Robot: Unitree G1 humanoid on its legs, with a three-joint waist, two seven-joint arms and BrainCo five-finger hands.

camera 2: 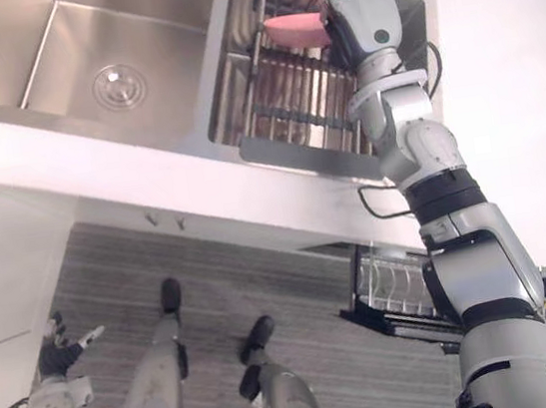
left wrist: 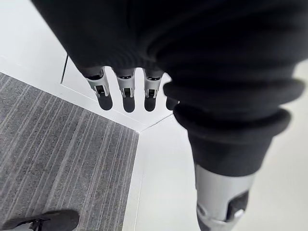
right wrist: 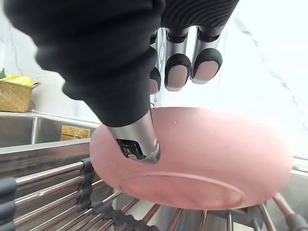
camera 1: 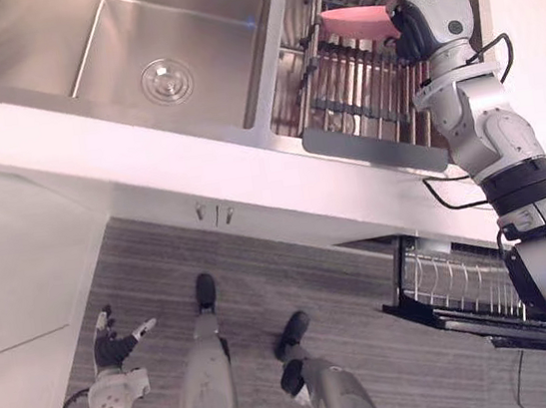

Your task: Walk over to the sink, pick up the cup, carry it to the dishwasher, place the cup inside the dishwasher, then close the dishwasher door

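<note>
Now close on the cup before lifting

The pink cup (camera 1: 355, 24) rests at the rack's (camera 1: 360, 102) far edge, in the sink's (camera 1: 50, 42) right basin. Your right hand (camera 1: 434, 12) is over it, thumb (right wrist: 137, 139) against its wall and fingers (right wrist: 178, 72) seemingly not touching. Curl them round, then lift straight up. Your left hand (camera 1: 116, 345) hangs open

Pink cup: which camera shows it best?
The right wrist view: the pink cup looms large there, resting on the rack. Both eye views show it small, partly hidden by the right hand.
</note>
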